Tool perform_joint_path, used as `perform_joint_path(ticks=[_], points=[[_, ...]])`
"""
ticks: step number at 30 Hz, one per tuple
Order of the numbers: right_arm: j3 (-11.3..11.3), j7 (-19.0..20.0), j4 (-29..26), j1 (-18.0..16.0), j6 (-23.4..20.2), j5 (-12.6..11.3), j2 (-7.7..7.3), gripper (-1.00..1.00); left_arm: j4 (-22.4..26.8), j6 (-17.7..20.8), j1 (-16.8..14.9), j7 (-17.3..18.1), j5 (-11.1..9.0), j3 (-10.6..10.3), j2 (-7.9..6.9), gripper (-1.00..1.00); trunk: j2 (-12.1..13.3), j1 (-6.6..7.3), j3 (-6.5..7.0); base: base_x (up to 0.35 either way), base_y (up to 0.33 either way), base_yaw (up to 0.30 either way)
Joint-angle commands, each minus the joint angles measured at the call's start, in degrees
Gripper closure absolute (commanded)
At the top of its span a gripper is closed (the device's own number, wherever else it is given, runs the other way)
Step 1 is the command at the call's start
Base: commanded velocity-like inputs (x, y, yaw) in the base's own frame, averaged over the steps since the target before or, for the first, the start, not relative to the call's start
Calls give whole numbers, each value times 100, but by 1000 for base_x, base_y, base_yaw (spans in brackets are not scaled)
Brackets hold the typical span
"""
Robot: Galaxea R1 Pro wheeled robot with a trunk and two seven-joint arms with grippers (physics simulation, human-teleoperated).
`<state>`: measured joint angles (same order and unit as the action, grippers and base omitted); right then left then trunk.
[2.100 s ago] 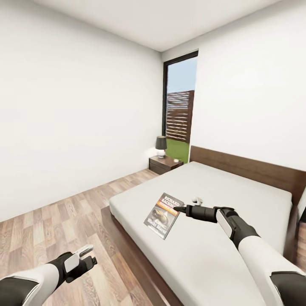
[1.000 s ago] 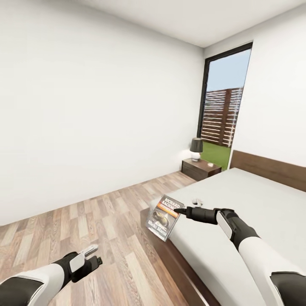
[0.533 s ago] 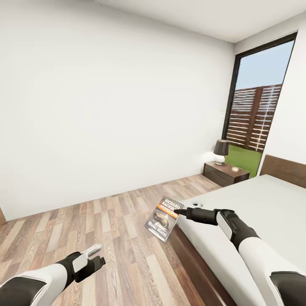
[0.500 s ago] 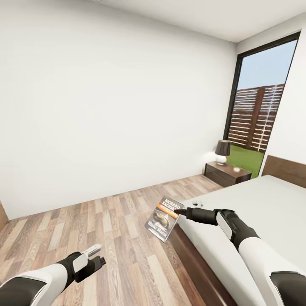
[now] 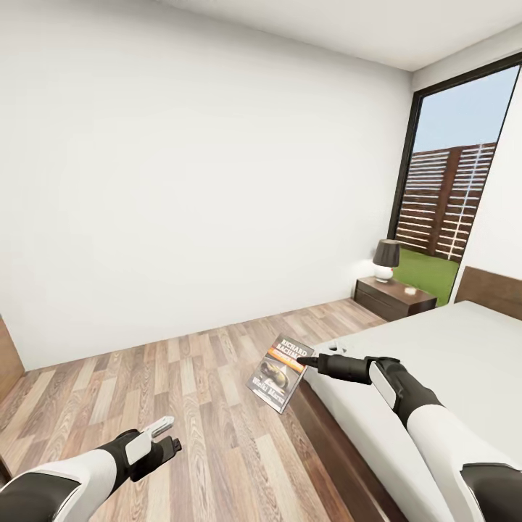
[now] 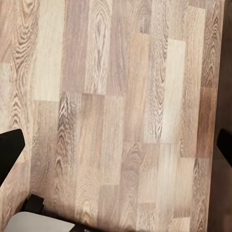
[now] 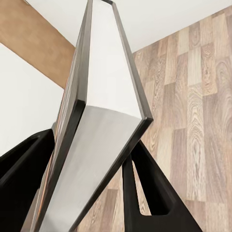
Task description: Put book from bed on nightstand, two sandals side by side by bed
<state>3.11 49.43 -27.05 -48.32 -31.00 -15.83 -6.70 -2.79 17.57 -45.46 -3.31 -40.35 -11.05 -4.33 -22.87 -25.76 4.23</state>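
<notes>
— Where's the book (image 5: 280,372)?
— Clamped in the right gripper (image 5: 303,359), off the bed (image 5: 435,355), over floor; the nightstand (image 5: 395,297) lies ahead-right, nearer that arm.
— Left gripper (image 5: 168,432)?
— Spread empty over planks.
— Right wrist?
— Fingers (image 7: 145,198) squeeze the book's edge.

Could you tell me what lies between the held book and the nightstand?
In the head view, bare wood floor lies between the book and the nightstand.

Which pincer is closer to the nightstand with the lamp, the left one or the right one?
The right. The right pincer, shut on the book, is at the bed's edge, on the nightstand's side. The left pincer hangs low over the floor, farther away.
</notes>
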Motion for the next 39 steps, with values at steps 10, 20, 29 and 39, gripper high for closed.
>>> perform_joint_path(ticks=[10, 20, 29, 39], points=[[26, -4, -2, -1, -38, -65, -7, 100, -11, 18, -4, -13, -60, -46, 41, -100, -5, -2, -3, 0, 0, 1], [30, -9, -2, -1, -38, -63, -7, 100, -6, 18, -3, -14, -60, -46, 46, -100, -5, -2, -14, 0, 0, 66], [32, -46, 154, -1, -38, -61, -7, 100, -8, 18, -5, -20, -60, -46, 39, -100, -5, -2, -72, 0, 0, 156], [37, -1242, 290, -1, 57, -61, 1, 100, -3, 6, -5, -19, -55, -46, 76, -100, -5, -2, -160, 0, 0, 24]])
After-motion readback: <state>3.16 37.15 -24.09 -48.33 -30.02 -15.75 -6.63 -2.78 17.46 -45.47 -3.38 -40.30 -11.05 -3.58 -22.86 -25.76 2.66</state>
